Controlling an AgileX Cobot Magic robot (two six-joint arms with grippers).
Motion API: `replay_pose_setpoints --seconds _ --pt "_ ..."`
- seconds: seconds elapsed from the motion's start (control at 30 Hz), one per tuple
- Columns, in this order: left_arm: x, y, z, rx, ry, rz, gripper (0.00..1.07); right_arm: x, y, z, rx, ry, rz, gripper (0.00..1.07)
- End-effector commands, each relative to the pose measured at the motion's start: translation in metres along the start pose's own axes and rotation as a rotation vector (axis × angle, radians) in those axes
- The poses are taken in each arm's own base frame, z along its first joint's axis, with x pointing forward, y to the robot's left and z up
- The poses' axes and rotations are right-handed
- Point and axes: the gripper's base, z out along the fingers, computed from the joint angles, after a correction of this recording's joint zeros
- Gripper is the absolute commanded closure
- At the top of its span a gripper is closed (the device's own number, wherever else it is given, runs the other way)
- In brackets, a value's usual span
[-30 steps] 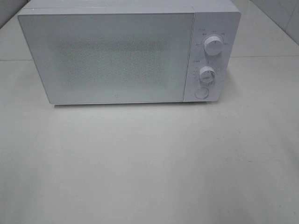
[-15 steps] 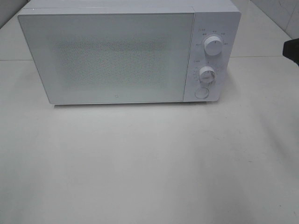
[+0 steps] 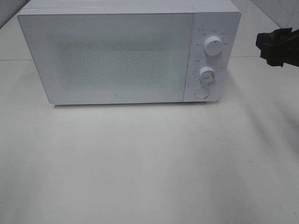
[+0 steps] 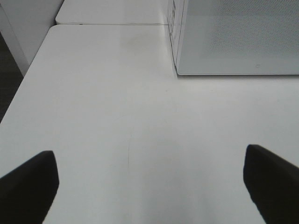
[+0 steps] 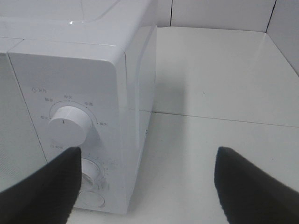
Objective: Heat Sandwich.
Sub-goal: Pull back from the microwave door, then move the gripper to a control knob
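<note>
The sandwich is out of view in every frame. A white microwave stands at the back of the table with its door shut. My right gripper hangs open at the right edge of the high view, level with the upper knob and apart from the microwave's right side. In the right wrist view the gripper holds nothing, and the upper knob shows beside one finger. My left gripper is open and empty over bare table, in front of the microwave's left front corner. It does not show in the high view.
The control panel carries a lower knob and a round button. The white table spreads wide in front of the microwave. Its left edge drops off near the left arm. A wall runs behind the table.
The right gripper has come into the high view from the right edge and moved left toward the microwave's control panel. Nothing else has moved.
</note>
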Motion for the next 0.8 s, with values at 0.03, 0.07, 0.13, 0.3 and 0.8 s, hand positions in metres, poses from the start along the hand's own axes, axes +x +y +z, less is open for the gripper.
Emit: replay_pose_setpoints --seconds 0.03,0.07,0.13,0.3,0.8 --pt "0.001 0.0 -0.003 0.0 -0.032 -0.009 0.03 0.003 -0.001 0.003 0.007 -0.052 -0.013 0.31" --pt "0.001 0.0 -0.003 0.0 -0.032 -0.009 0.03 0.005 -0.001 0.003 0.011 -0.053 -0.007 0.31" --pt "0.001 0.0 -0.003 0.0 -0.032 -0.009 0.03 0.01 0.002 0.003 0.013 -0.061 0.007 0.31" --pt "0.001 0.0 -0.003 0.0 -0.032 -0.009 0.03 0.021 0.017 0.002 0.01 -0.099 0.001 0.31" --pt "0.001 0.0 -0.003 0.0 -0.032 -0.009 0.03 0.059 0.062 0.004 0.012 -0.104 0.025 0.31"
